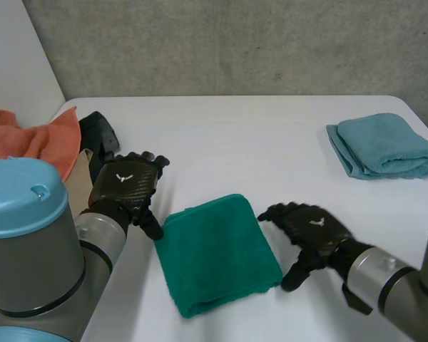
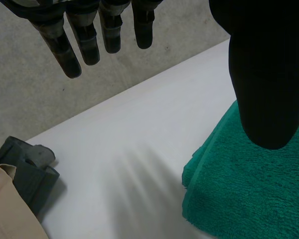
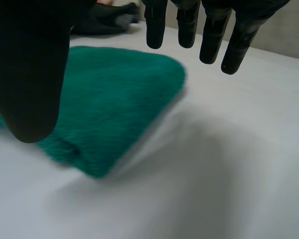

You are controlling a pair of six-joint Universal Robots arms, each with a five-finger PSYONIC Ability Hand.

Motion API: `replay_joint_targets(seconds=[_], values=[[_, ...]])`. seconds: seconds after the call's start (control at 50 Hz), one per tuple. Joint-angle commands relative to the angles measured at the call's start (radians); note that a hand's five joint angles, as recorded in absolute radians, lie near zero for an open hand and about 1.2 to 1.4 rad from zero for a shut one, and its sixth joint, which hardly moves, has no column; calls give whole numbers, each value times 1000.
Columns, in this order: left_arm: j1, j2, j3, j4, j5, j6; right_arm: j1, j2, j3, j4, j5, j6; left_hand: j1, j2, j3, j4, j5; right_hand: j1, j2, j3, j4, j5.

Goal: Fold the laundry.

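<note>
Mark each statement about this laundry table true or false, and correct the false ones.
1. The green towel lies folded between the two hands. True.
2. The left hand is clenched round the green towel. False: its fingers are straight and grip nothing.
3. A folded blue towel lies on the table at the robot's right. True.
4. The right hand holds the blue towel. False: it is open beside the green towel, well apart from the blue one.
5. The orange cloth lies on the green towel. False: it sits at the table's left edge.
</note>
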Motion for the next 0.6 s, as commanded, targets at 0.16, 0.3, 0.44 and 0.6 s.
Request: replay_joint_targets(seconds=[0.16,0.3,0.44,0.6], values=[[10,-1,-5,0,0,0,147,140,-29,-141,7,-5,-25,-28,-36,-30,-49,128,107,120,96,84],[10,-1,-11,2,2,0,167,201,-75,-166,77,-28,-25,-28,-36,-30,-49,266,245,258,234,222],[10,-1,-12,2,2,-2,171,232,-96,-173,111,-118,-25,-28,-36,-30,-49,647,625,639,614,602],[11,0,-15,2,2,0,175,226,-98,-219,126,-172,-25,-28,-36,-30,-49,1196,1174,1188,1164,1152]])
